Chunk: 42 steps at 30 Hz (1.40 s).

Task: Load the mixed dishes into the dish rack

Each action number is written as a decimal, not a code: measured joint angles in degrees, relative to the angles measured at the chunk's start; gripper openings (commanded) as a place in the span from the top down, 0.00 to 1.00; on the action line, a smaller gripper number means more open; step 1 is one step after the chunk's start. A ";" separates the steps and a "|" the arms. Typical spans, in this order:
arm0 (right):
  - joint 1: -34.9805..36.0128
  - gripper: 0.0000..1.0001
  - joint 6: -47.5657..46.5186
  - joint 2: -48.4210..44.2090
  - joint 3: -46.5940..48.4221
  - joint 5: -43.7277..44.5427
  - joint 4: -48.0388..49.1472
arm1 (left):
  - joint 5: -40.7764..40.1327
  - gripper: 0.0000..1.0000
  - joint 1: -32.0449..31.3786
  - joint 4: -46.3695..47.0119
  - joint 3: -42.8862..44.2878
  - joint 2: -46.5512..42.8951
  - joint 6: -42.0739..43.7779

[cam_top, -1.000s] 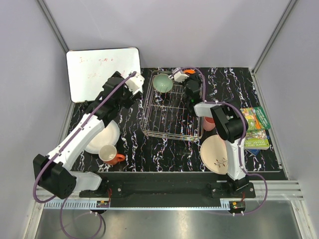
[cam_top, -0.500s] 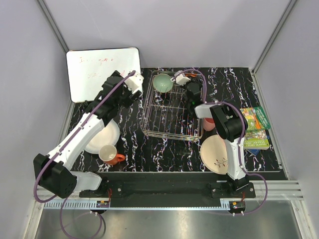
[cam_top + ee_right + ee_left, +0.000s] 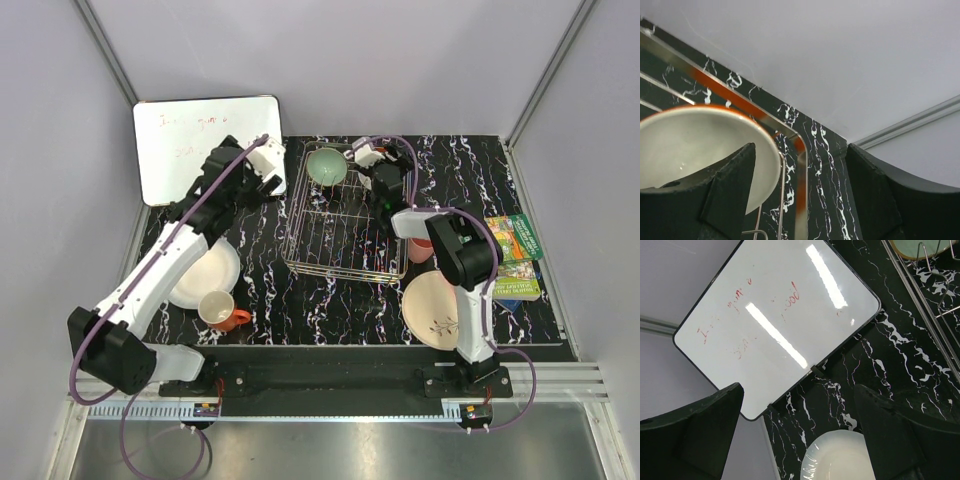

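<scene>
The dish rack stands mid-table with the mint green bowl leaning in its back left corner. My right gripper hangs over the rack's back right corner. In the right wrist view it is open, with an orange-rimmed, cream-lined vessel lying in the rack against its left finger. My left gripper is open and empty between whiteboard and rack. On the table lie the white plate, the orange mug, the pink-and-cream plate and the small pink cup.
A whiteboard leans at the back left and fills much of the left wrist view. A green book lies at the right edge. Grey walls close in the black marbled table.
My right gripper's jaws have opened, letting go of the orange-rimmed vessel at the rack's back right corner. My left gripper has barely moved.
</scene>
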 measured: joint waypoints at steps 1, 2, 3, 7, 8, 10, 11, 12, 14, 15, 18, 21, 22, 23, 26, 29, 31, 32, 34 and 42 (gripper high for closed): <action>0.31 0.20 0.72 -1.07 0.00 0.68 -0.39 | 0.02 0.01 0.28 -0.39 0.52 0.07 -0.07; 0.59 0.19 1.51 -2.45 0.00 1.07 -1.27 | 0.02 0.01 0.57 -0.79 1.05 0.13 -0.11; 0.98 0.18 2.58 -4.44 0.02 1.77 -2.58 | 0.11 0.01 1.03 -1.22 1.66 0.20 -0.17; 2.05 0.17 7.17 -11.08 1.55 3.58 -8.13 | 0.76 0.01 3.37 -4.44 4.72 0.74 -1.51; 2.34 0.17 8.81 -12.50 2.64 3.85 -10.45 | 1.20 0.01 4.35 -5.31 5.79 1.09 -2.12; 3.10 0.18 12.50 -14.60 5.20 3.69 -14.49 | 1.99 0.01 6.86 -7.15 7.72 1.95 -3.48; 3.63 0.19 14.84 -15.26 7.02 3.28 -16.87 | 2.23 0.01 8.00 -7.58 8.20 2.34 -4.04; 4.02 0.20 16.35 -15.37 8.26 2.80 -18.23 | 2.43 0.01 8.79 -7.89 8.26 2.56 -4.44; 4.92 0.19 20.28 -14.80 12.26 1.55 -22.82 | 2.62 0.01 10.34 -9.86 8.22 3.08 -5.35; 5.20 0.19 21.97 -13.99 14.64 0.87 -25.14 | 2.97 0.01 10.51 -10.71 8.07 3.26 -5.88; 5.79 0.19 25.86 -9.81 22.40 -1.55 -30.51 | 4.48 0.02 10.36 -12.76 7.56 3.52 -7.04; 5.88 0.19 27.98 -4.85 28.28 -3.89 -34.75 | 6.16 0.02 10.05 -13.75 6.93 4.02 -8.22; 5.88 0.19 28.24 -3.15 29.83 -4.42 -35.87 | 6.56 0.02 9.94 -13.97 6.80 4.28 -8.55; 5.92 0.19 28.39 -1.68 30.86 -4.74 -36.65 | 7.08 0.01 9.70 -14.23 6.75 4.74 -9.11; 6.01 0.19 28.37 2.82 32.70 -5.29 -38.47 | 8.50 0.01 8.81 -14.29 6.75 6.64 -10.71; 6.08 0.19 28.28 6.36 33.53 -5.29 -40.02 | 10.49 0.01 7.54 -14.27 6.80 9.20 -12.59; 6.10 0.19 28.06 8.09 33.99 -5.01 -40.22 | 11.63 0.01 6.97 -14.29 7.26 11.61 -13.77; 6.08 0.19 28.04 8.41 34.32 -4.72 -40.11 | 12.20 0.01 6.73 -14.27 7.69 13.05 -14.25; 5.97 0.19 28.04 8.52 35.04 -4.81 -40.19 | 12.83 0.01 6.49 -14.29 8.68 15.87 -15.23; 6.43 0.19 26.47 11.06 37.59 -4.57 -37.73 | 14.23 0.01 4.61 -14.01 9.97 19.93 -18.71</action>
